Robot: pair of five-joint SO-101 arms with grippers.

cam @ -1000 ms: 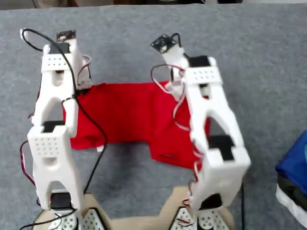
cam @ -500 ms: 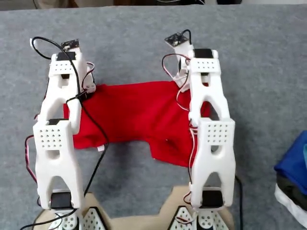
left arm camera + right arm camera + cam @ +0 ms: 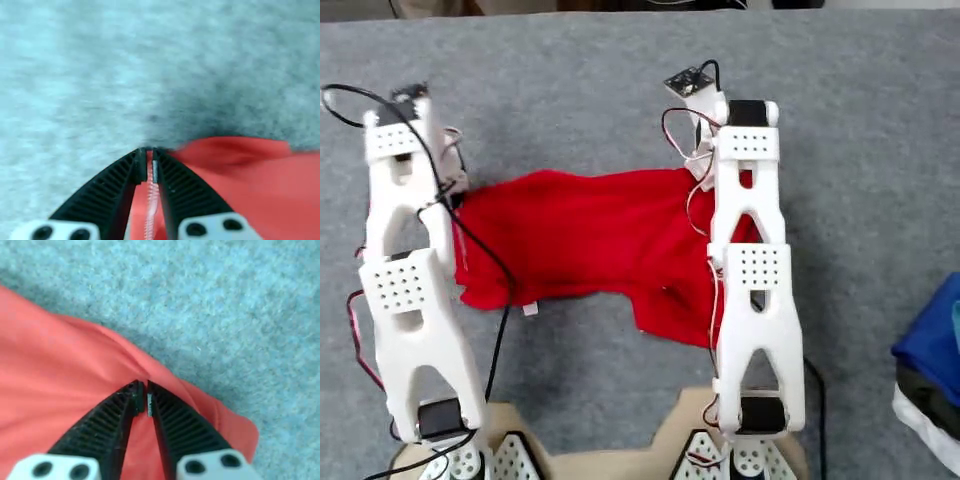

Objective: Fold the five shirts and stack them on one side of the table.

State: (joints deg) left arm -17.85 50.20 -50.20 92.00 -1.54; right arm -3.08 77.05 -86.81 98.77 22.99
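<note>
Crumpled red fabric shirt (image 3: 590, 240) spread on grey felt table (image 3: 860, 120) between my arms, my left pincer (image 3: 148, 152) clamped on its far left corner, my right pincer (image 3: 141, 386) clamped on its far right edge, folded blue, dark and white garments (image 3: 932, 370) piled at table's right edge.

Folded stack (image 3: 932, 345) half past the high view's edge; red shirt (image 3: 590, 240) partly beneath both arms.
</note>
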